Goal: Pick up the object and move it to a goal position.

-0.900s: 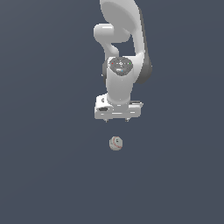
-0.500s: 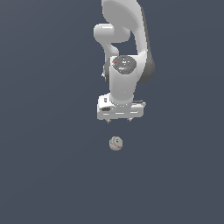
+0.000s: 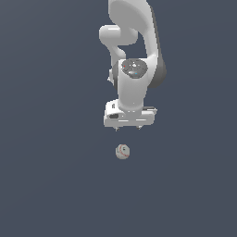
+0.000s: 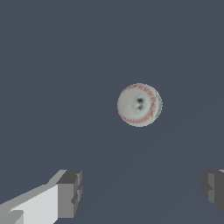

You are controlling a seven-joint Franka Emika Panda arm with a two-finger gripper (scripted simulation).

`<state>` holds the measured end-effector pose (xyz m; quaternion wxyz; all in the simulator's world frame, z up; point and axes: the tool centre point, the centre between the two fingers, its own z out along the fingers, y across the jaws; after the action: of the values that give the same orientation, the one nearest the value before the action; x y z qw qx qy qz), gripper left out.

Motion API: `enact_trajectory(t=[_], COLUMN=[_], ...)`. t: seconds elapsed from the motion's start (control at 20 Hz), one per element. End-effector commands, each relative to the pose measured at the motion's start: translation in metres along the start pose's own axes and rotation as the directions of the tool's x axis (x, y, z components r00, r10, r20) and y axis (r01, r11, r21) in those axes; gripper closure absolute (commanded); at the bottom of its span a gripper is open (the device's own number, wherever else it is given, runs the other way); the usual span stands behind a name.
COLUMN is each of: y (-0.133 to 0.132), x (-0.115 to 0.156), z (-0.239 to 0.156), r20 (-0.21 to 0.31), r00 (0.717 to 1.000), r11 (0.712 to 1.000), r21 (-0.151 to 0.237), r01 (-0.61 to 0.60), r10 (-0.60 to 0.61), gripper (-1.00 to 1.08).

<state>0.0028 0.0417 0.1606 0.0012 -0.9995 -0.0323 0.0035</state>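
Lowered slightly: gripper (image 3: pixel 128 128), jaws wide, holding nothing | ball (image 3: pixel 122 151) just beyond; round, no long axis

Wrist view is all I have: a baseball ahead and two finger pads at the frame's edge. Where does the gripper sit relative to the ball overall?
Observer: In the exterior view the gripper hangs above the ball, apart from it, not touching.
Operator: Is the ball centred under it?
Observer: Nearly; the ball lies slightly toward the exterior view's left of the gripper's middle.
Operator: Anything else nearby?
Observer: Only the white arm rising above the gripper. I see no goal marker in either view.
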Motion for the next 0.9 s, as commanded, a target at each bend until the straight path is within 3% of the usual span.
enact_trajectory(t=[0.0, 0.4, 0.85], y=[0.001, 0.009, 0.021], x=[0.003, 0.024, 0.05], z=[0.003, 0.022, 0.052], r20=[0.0, -0.002, -0.005], r00=[1.0, 0.988, 0.94], r11=[1.0, 0.988, 0.94], r21=[0.001, 0.003, 0.002], r01=[-0.02, -0.156, -0.34], r10=[0.02, 0.156, 0.34], gripper=[-0.92, -0.92, -0.92])
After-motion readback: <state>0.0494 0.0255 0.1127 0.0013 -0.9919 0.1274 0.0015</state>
